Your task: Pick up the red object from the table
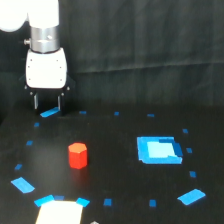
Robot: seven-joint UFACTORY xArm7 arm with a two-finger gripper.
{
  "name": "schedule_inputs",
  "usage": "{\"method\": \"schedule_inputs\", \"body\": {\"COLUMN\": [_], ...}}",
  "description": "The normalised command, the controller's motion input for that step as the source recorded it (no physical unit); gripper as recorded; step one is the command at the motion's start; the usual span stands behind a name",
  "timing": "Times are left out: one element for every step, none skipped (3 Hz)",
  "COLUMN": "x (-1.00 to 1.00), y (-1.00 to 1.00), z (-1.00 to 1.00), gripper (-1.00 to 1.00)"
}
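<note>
Hand point(47, 102) open (fingers apart), above table point(115, 165), well apart from red object point(77, 155); no readable writing.

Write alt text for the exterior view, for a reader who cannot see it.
A small red object stands alone on a black table dotted with blue tape marks, untouched. The robot's pincer hangs open behind it, toward the view's left, holding nothing. A bright blue rectangle lies to the view's right of the block.

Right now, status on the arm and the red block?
Gripper high at the exterior view's left, jaws apart, empty. Small red-orange hexagonal-topped block upright on the black cloth table, untouched. Nothing between gripper and block.
</note>
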Motion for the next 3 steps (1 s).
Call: {"method": "schedule_inputs", "body": {"x": [0.17, 0.41, 0.54], "y": [-0.51, -1.00, -1.00], "z": [-0.36, -0.43, -0.13], "gripper": [1.00, 0.87, 0.88]}}
